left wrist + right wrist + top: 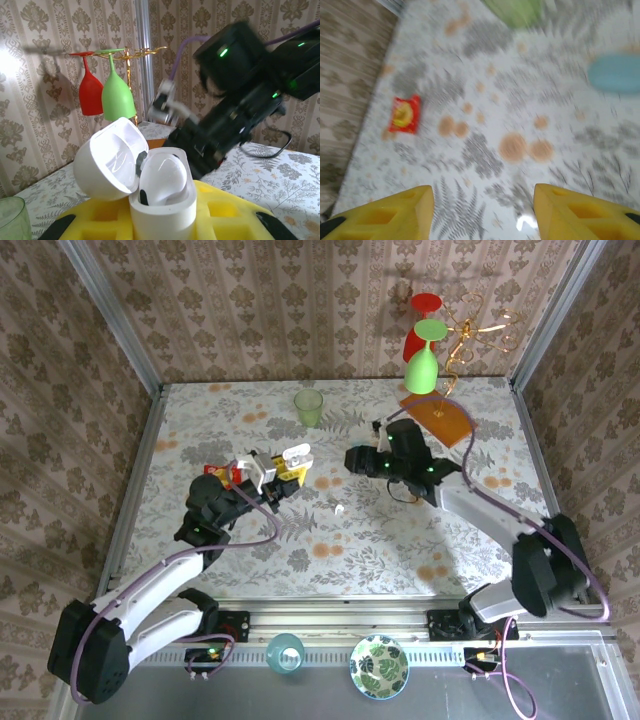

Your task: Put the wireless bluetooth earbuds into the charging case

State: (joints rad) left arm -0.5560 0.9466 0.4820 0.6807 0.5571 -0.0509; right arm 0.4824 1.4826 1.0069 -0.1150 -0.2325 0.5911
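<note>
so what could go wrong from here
The loose earbud on the table is tiny and glossy; the open right pincer could flick it away. The case in the left pincer has its lid open with the other earbud inside; a bump could dislodge it.

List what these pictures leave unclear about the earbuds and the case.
Left wrist: the charging case stands open; its near wall hides whether both slots are filled.
Top external: a loose white speck, too small to call an earbud.
Right wrist: motion blur smears the white fleck by the bottom edge.
</note>
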